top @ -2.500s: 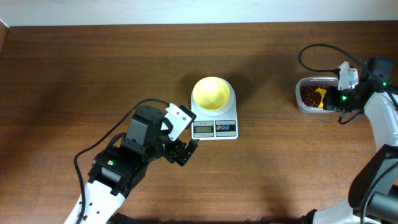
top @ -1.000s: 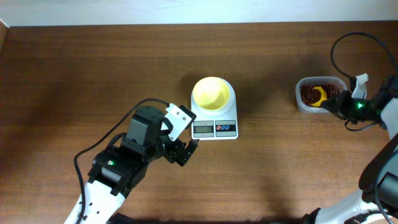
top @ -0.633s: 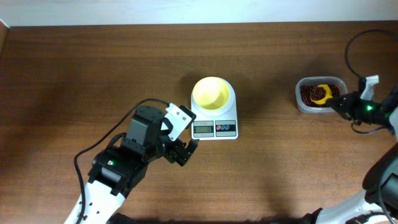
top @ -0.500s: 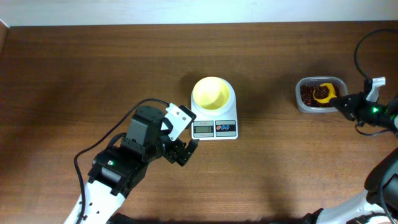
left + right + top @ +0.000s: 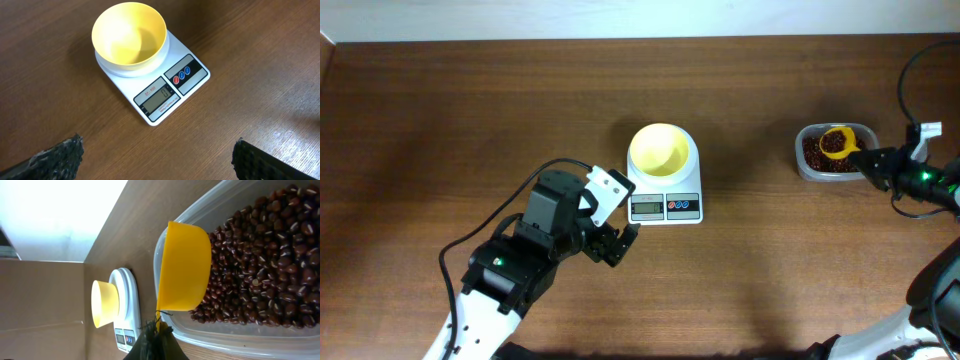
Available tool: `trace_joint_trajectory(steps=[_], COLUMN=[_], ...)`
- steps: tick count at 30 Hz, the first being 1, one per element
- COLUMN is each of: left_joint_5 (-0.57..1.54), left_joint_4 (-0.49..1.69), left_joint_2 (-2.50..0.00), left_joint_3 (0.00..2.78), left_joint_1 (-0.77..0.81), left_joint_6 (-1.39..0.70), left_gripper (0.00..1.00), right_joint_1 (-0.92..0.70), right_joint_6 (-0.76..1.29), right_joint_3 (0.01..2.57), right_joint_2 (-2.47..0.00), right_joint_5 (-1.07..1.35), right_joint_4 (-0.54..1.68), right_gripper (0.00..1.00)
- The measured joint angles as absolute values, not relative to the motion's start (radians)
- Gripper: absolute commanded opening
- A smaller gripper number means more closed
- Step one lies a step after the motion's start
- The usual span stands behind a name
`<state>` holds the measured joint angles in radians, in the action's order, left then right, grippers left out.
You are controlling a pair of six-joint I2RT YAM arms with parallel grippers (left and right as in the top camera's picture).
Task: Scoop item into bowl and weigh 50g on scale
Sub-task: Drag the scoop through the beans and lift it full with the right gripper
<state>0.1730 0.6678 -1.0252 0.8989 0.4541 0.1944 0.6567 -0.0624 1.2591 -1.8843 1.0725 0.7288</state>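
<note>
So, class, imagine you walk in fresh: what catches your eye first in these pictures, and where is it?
The bright yellow bowl stands out at the table's middle, sitting empty on the white scale. At the far right, the right gripper holds a yellow scoop over a clear container of dark red beans. The left gripper sits open beside the scale.

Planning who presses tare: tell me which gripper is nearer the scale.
Left. The left gripper hangs open by the scale, off its near-left corner; the right gripper is far off, holding the yellow scoop over the bean container.
</note>
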Motion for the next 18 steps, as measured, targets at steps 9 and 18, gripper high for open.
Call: trace_joint_trajectory(steps=[9, 18], left_joint_5=[0.173, 0.173], left_joint_4=[0.668, 0.668], left_joint_2=[-1.025, -1.025], left_joint_3=[0.899, 0.899], left_joint_1=[0.454, 0.454], left_joint_6=[0.194, 0.194], left_gripper=[0.99, 0.99], right_joint_1=[0.717, 0.719], right_joint_6=[-0.044, -0.034], right_joint_3=[1.259, 1.259], right_joint_2=[-1.884, -1.884], right_joint_5=[1.201, 1.361], right_joint_4=[0.729, 0.728], right_gripper=[0.04, 0.04])
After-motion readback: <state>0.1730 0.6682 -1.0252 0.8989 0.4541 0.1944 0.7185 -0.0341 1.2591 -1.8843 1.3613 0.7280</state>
